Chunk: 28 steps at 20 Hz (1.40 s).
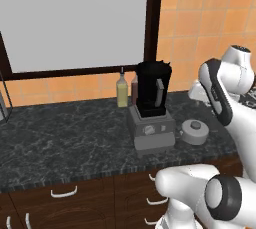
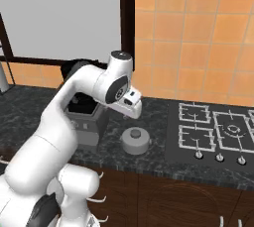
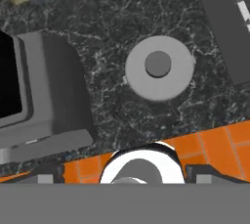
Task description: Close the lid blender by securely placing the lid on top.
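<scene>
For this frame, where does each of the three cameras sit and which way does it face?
Left base view: behind the arm, left; faces the dark marble counter, black-jar blender on grey base, round light-grey lid; white arm lower right.
Right base view: behind, right; same counter, lid, black stovetop; arm lower left.
Hand view: on the hand, looking down at the lid beside the blender base.
All three share the lid.

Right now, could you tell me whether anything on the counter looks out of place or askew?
The lid lies flat on the counter beside the blender instead of on it, so the jar stands open. Nothing looks spilled, tipped or damaged.
</scene>
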Motion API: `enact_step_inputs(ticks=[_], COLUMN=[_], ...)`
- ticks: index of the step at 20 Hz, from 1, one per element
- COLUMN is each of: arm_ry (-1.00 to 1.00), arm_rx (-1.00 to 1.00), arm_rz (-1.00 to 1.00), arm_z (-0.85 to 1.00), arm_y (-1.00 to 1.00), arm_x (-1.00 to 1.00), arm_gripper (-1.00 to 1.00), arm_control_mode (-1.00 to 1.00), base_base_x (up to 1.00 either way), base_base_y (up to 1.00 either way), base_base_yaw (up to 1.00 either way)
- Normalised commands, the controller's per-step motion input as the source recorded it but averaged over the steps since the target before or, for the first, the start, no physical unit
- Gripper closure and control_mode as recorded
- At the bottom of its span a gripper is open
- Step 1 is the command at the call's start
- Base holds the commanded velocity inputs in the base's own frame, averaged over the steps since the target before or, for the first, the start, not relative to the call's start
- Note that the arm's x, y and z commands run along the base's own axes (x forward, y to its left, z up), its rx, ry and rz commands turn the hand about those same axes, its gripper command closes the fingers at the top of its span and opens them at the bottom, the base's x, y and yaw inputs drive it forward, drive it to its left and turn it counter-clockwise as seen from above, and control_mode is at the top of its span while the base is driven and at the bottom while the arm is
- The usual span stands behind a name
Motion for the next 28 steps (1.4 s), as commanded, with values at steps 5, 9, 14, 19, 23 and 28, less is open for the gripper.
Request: enact_step_inputs(ticks=[5, 9, 14, 19, 23, 28], arm_ry=[0.31, 0.16, -0.01, -0.01, 0.0, 0.01], arm_rx=[0.01, -0.03, 0.0, 0.0, 0.0, -0.02], arm_rz=[-0.04, 0.01, 0.02, 0.0, 0.0, 0.0], arm_z=[-0.63, -0.43, -0.12, -0.27, -0.3, -0.4], arm_y=[-0.45, 0.0, -0.01, -0.08, -0.01, -0.01], arm_x=[0.12, 0.28, 0.06, 0.17, 0.27, 0.4], arm_gripper=[-1.0, -1.0, -1.0, -1.0, -1.0, -1.0], arm_control_mode=[-1.0, -1.0, -1.0, -1.0, -1.0, -1.0], base_base_x=[0.0, 0.0, 0.0, 0.0, 0.0, 0.0], base_base_y=[0.0, 0.0, 0.0, 0.0, 0.0, 0.0], base_base_yaw=[0.0, 0.0, 0.0, 0.0, 0.0, 0.0])
